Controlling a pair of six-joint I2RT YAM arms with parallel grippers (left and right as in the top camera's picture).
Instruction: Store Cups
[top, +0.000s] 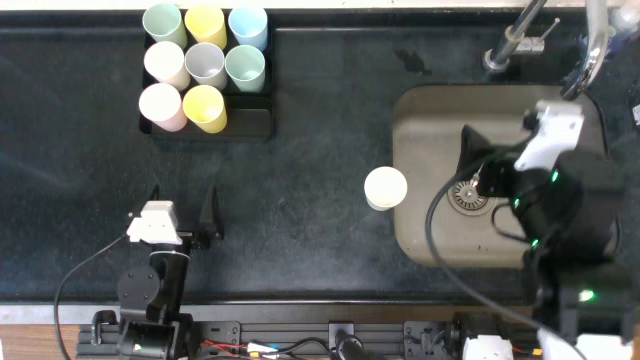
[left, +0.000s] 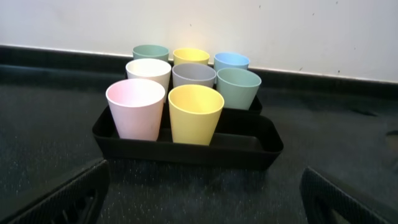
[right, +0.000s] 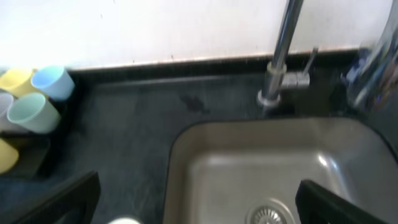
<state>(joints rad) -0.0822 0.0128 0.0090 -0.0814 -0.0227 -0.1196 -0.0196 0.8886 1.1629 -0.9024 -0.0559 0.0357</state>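
On the dark countertop (top: 320, 120) a lone cream cup (top: 385, 187) stands by the rim of the sink (top: 430, 130), well apart from the tray (top: 250, 122), with the left gripper (left: 205, 196) and right gripper (top: 472, 165) both spread and empty, so a glancing approach could knock it into the basin.

Surface: we see a dark, speckled worktop (top: 320, 150) running the full width of the top view, flat and matte

Far left: a black tray (top: 252, 124) sits directly on the worktop, close to its far edge and well apart from the sink (top: 420, 235)

Middle: we find one cream cup (top: 385, 187) standing upright, mouth up, on the bare worktop, just beside the sink's left rim

Right: the sink is a metal basin set into the worktop, with a round drain (top: 467, 193) in its floor

Behind the sink: we make out a chrome tap (top: 505, 50) rising from the worktop near the basin's far rim
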